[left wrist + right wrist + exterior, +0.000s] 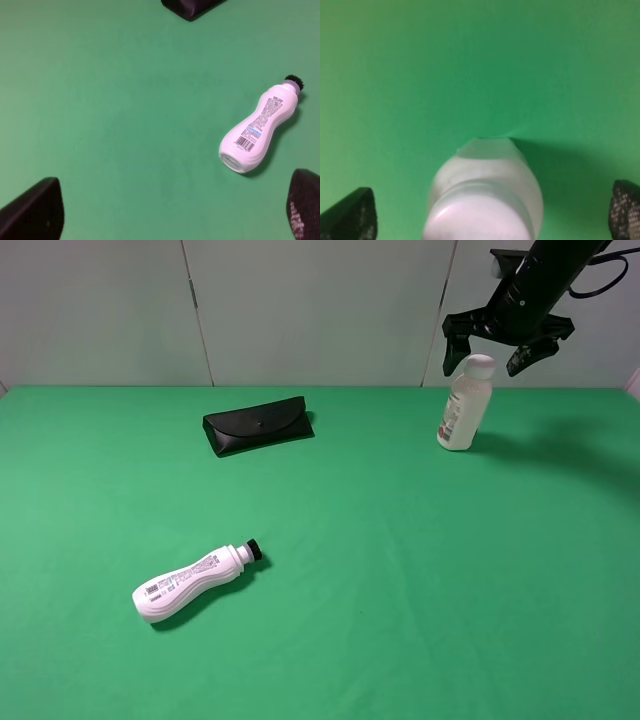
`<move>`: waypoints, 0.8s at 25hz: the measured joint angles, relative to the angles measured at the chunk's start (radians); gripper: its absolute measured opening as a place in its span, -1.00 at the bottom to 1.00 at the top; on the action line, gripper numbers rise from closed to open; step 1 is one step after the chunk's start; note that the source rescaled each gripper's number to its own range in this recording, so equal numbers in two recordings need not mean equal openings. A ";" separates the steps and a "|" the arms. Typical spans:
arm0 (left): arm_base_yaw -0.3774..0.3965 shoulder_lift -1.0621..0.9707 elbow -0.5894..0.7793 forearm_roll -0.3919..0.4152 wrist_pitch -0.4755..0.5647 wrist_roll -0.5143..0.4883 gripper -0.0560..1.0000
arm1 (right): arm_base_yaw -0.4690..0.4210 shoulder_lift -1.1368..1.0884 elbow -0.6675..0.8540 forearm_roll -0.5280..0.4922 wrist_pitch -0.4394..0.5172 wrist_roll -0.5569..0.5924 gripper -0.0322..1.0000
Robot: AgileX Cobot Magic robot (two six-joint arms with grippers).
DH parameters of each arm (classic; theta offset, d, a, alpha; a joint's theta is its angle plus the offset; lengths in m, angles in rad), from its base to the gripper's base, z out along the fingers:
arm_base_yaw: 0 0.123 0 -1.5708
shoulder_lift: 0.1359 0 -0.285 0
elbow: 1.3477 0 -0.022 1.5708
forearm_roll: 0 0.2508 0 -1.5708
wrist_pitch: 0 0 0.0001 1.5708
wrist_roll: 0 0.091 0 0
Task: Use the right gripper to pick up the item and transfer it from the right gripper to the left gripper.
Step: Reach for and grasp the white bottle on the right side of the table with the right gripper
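Two white bottles on the green table point(420, 620). Upright bottle point(462, 410) stands on its base at the far right of the cloth, label facing left in the high view, rounded white cap on top. Right gripper point(487, 362) hangs directly over that cap, jaws spread wide, one finger on each side of the cap and neither seen touching it. Right wrist view agrees: bottle top point(485, 200) blurred and centred between the two dark fingertips point(350, 215), clear green gap on both sides; nothing held. Second bottle point(190, 585), contoured with a black cap, lies on its side near the front left, cap pointing toward the table's middle, barcode label up. Black glasses case point(258, 425) lies closed at the rear, left of centre, well apart from both bottles. Left gripper point(168, 207) outside the high view; its wrist camera shows jaws wide and empty above bare cloth, lying bottle point(260, 127) off to one side, corner of the case point(190, 6) at the frame edge.
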 joint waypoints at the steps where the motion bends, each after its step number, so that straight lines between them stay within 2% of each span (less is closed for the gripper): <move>1: 0.000 0.000 0.000 0.000 0.000 0.000 0.55 | 0.000 0.004 0.000 0.000 -0.001 0.000 1.00; 20: 0.000 0.000 0.000 0.000 0.000 0.000 0.55 | 0.000 0.048 -0.003 -0.019 -0.018 0.000 1.00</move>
